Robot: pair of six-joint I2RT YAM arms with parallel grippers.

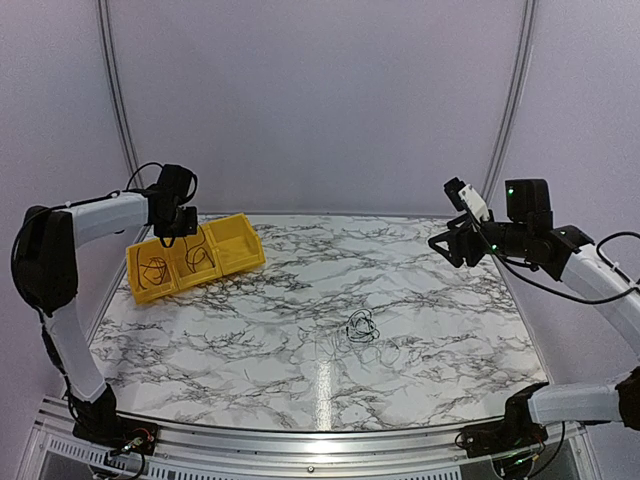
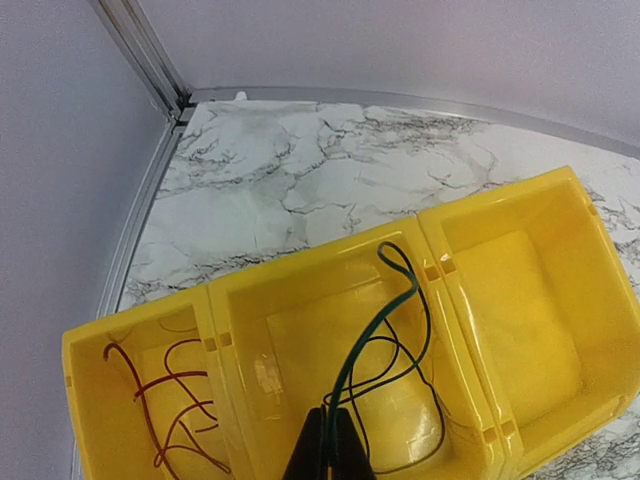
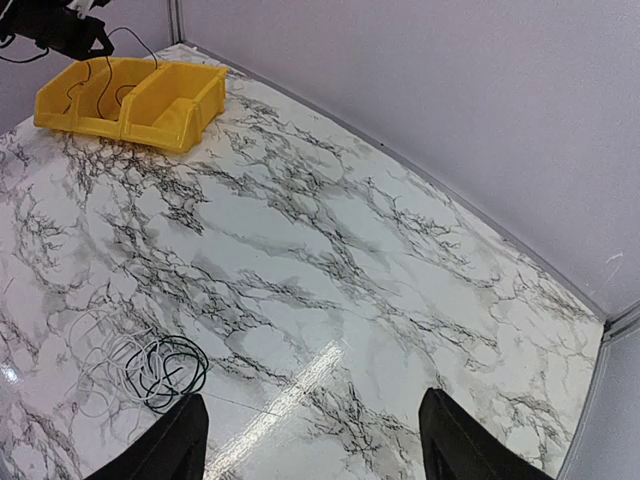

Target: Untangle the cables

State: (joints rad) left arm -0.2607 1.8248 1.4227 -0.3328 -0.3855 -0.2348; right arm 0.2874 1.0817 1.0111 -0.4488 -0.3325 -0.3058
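Cable point(image 2: 383, 318) pinched in left gripper point(image 2: 326, 414); right gripper point(image 3: 312, 408) wide open.

The bin point(image 1: 195, 260) sits at the table's point(image 1: 450, 320) far left, cables point(image 2: 380, 335) in its left and middle compartments; a tangle point(image 1: 361, 327), seemingly several cables, lies near centre.

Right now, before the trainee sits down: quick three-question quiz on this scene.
1. True or false: the right gripper is shut on a cable.
2. In the left wrist view, which compartment of the yellow bin holds no cable? A left, B middle, C right.
3. What is the left gripper shut on?

Key:
1. False, its jaws stand open above the table.
2. C.
3. The green cable, over the middle compartment.
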